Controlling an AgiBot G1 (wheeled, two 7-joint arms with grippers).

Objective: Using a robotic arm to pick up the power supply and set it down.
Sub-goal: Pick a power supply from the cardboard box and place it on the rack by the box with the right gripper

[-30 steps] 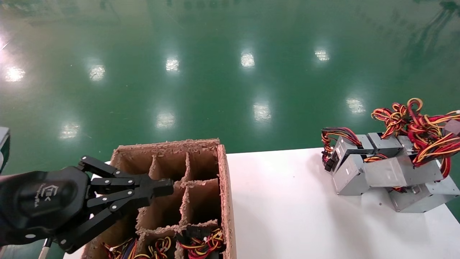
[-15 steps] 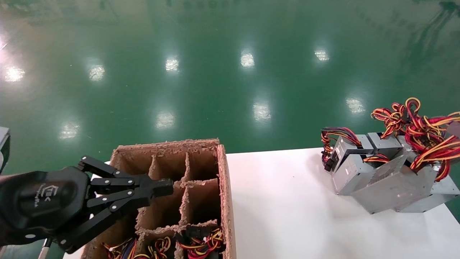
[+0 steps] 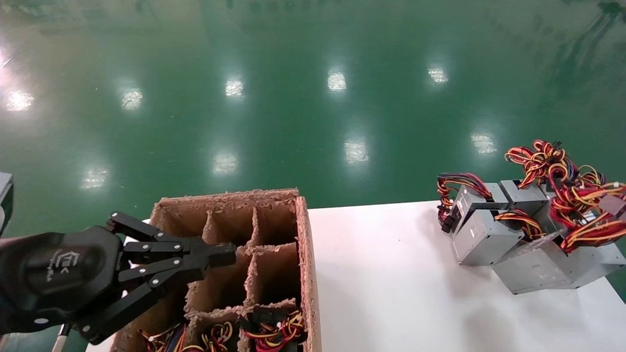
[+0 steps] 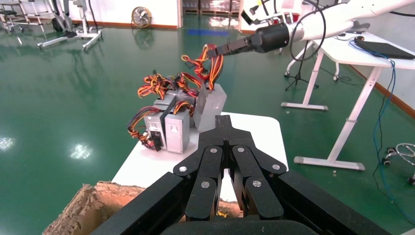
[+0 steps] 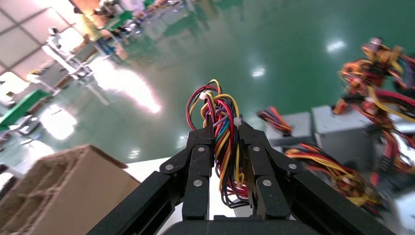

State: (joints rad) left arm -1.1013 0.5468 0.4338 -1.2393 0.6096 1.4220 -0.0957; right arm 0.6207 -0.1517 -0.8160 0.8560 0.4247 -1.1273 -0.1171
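Observation:
The power supply (image 3: 540,264), a grey metal box, hangs tilted at the right of the white table (image 3: 391,293) against two other grey units. Its red, yellow and black wires (image 5: 220,105) run up between my right gripper's fingers. My right gripper (image 5: 222,128) is shut on that wire bundle. In the left wrist view the white right arm's gripper (image 4: 230,47) holds the wires above the box (image 4: 211,105). I cannot tell whether the box's low corner touches the table. My left gripper (image 3: 227,254) is shut and empty over the cardboard box.
A brown cardboard divider box (image 3: 304,244) stands at the table's left, with wire bundles (image 3: 274,332) in its near compartments. Two other power supplies (image 3: 481,234) lie at the far right, with more wires (image 3: 538,161) behind. Green floor lies beyond the table edge.
The held power supply has sunk and tipped toward the table's near side, and its wire bundle has shifted down and right. The left arm has not moved.

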